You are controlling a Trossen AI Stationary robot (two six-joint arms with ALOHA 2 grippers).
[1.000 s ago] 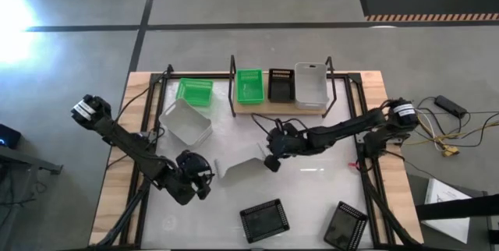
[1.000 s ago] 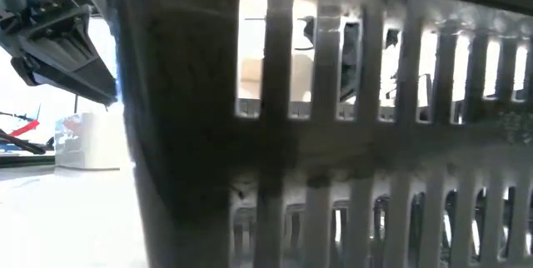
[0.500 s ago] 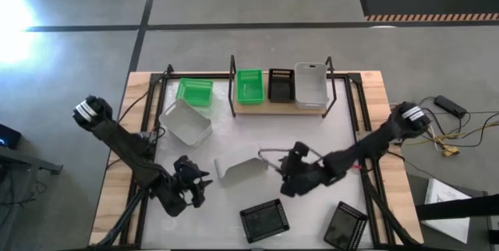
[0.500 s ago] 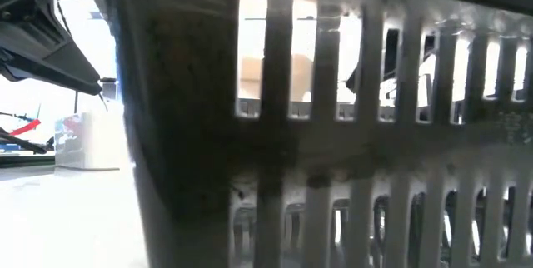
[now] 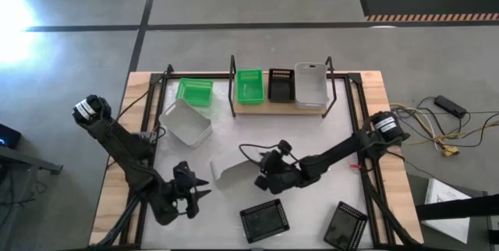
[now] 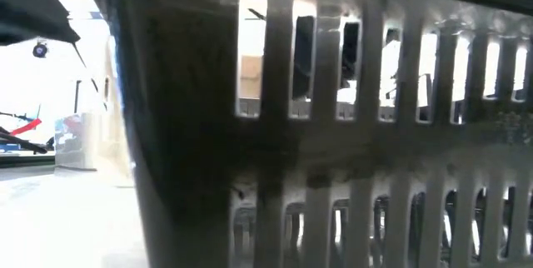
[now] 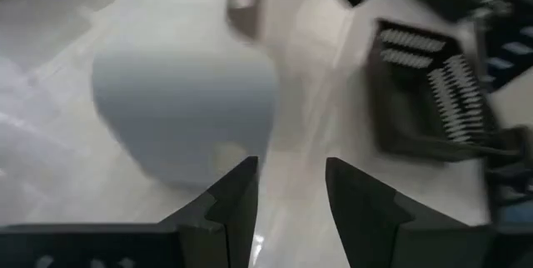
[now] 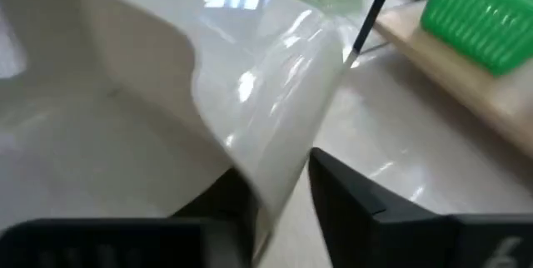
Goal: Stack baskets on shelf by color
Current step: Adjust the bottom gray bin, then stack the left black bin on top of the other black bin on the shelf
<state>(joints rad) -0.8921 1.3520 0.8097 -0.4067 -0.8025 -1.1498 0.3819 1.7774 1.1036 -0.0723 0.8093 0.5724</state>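
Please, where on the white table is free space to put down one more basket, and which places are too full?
Free: the tabletop between the shelf and the two black baskets at the near edge, right of the right gripper. Crowded: the left side, with a green basket, a white basket, a tipped white basket and the left gripper.

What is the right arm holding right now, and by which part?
The right gripper straddles the rim wall of the translucent white plastic basket lying tipped mid-table; its jaws are still closing.
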